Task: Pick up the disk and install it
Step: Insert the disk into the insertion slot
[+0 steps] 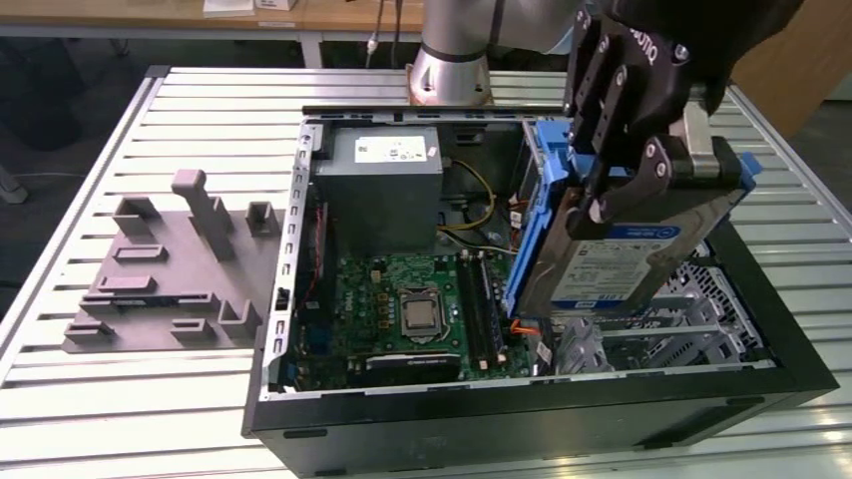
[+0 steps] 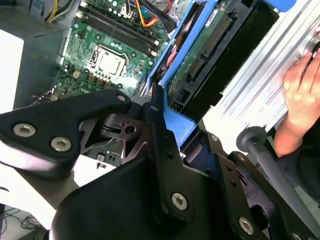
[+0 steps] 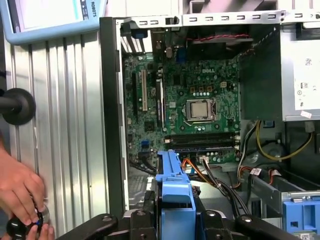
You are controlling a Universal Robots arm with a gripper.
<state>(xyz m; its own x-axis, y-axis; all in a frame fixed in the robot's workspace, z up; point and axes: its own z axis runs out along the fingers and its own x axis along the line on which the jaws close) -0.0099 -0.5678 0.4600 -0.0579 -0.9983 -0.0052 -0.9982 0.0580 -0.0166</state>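
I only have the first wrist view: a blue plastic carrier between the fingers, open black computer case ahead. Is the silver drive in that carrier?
Observer: Yes. In the exterior view the gripper is shut on the blue plastic carrier, with the silver metal disk inside it, label side out.
Operator: Is it level?
Observer: No, it hangs tilted over the black computer case, toward the exterior view's right.
Operator: Anything beside the case?
Observer: A grey moulded fixture block lies on the slatted metal table, at the exterior view's left.

Counted: one disk, one open computer case, one motherboard, one power-supply box, one grey fixture block.
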